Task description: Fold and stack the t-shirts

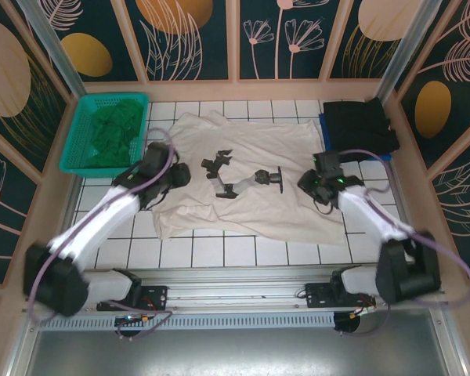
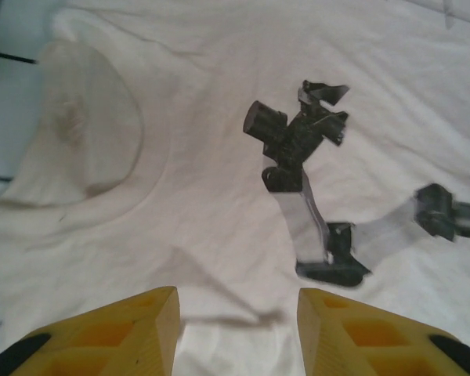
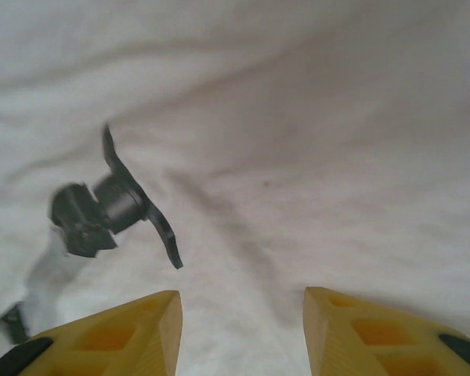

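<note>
Top external: cream-white t-shirt (image 1: pixel 243 215) lies spread mid-table; first fold looks pending. Left gripper (image 2: pixel 239 307) and right gripper (image 3: pixel 243 307) hover over it, jaws half parted, empty. Next you likely pinch its side edges.

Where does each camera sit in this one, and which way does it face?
Top external: above and behind the bases, facing down and forward at the tiled table, white t-shirt, black t-shirt and green t-shirt in the basket; left arm and right arm show.
Left wrist: on the left arm, facing down past the open left pincer onto the white t-shirt.
Right wrist: likewise, past the open right pincer.
Shared: both wrist views catch the shirt's black robot-arm print.
</note>
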Controlling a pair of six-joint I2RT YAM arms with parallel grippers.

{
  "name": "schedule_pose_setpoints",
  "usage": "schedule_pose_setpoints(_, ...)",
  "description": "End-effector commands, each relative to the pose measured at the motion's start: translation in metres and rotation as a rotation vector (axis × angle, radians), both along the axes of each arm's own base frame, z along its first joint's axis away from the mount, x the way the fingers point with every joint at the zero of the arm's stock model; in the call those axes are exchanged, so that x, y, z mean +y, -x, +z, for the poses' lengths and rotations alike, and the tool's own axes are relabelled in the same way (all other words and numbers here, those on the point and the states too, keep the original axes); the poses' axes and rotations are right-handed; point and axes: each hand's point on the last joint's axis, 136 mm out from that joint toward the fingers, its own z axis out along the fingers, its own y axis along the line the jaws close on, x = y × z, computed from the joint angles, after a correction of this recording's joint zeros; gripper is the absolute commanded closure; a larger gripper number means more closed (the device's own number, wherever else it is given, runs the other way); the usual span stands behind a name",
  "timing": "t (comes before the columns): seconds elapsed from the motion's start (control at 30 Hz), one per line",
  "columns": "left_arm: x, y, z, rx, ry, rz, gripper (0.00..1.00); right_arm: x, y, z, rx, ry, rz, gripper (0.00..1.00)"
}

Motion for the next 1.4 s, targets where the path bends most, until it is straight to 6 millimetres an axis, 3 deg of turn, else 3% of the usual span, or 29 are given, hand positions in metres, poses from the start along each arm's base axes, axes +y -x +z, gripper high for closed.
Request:
schedule_pose_setpoints(0.0,-0.013,-0.060,-0.006,-0.066,-0.048,-0.003,0.56,0.016,-0.043,-0.010,-0.037,0.033,0.078,0.56)
schedule_pose_setpoints(0.07,-0.020,-0.085,-0.024,-0.032,-0.074,-0.010,0.54,0.010,-0.056,-0.033,0.014,0.075,0.067,0.57)
schedule_pose_setpoints(0.1,-0.021,-0.097,-0.046,0.006,-0.093,-0.003,0.53,0.008,-0.062,-0.043,0.036,0.093,0.064,0.57)
schedule_pose_setpoints(0.17,-0.021,-0.116,-0.069,0.045,-0.100,-0.002,0.54,0.004,-0.071,-0.054,0.063,0.118,0.053,0.57)
schedule_pose_setpoints(0.3,-0.005,-0.150,-0.117,0.114,-0.103,0.037,0.55,0.002,-0.083,-0.067,0.086,0.123,0.046,0.57)
schedule_pose_setpoints(0.4,0.004,-0.172,-0.143,0.151,-0.082,0.049,0.56,-0.003,-0.091,-0.075,0.102,0.128,0.035,0.55)
schedule_pose_setpoints(0.6,0.011,-0.217,-0.166,0.172,-0.082,0.032,0.56,0.001,-0.111,-0.069,0.076,0.082,0.048,0.43)
schedule_pose_setpoints(0.67,0.008,-0.230,-0.164,0.163,-0.076,0.013,0.56,0.002,-0.115,-0.057,0.060,0.080,0.050,0.39)
schedule_pose_setpoints(0.77,0.002,-0.233,-0.153,0.176,-0.070,-0.016,0.57,-0.006,-0.101,-0.035,0.059,0.112,0.030,0.32)
schedule_pose_setpoints(0.9,0.008,-0.207,-0.111,0.132,-0.062,-0.022,0.47,-0.025,-0.049,-0.015,0.071,0.145,-0.022,0.28)
schedule_pose_setpoints(1.07,0.027,-0.135,-0.065,0.095,-0.070,0.005,0.43,-0.055,0.046,-0.027,0.159,0.146,-0.165,0.28)
schedule_pose_setpoints(1.2,0.029,-0.055,-0.065,0.120,-0.115,0.007,0.42,-0.071,0.098,-0.034,0.160,0.099,-0.290,0.28)
schedule_pose_setpoints(1.37,0.038,0.019,-0.098,0.220,-0.122,0.051,0.43,-0.082,0.120,-0.042,0.156,0.071,-0.374,0.28)
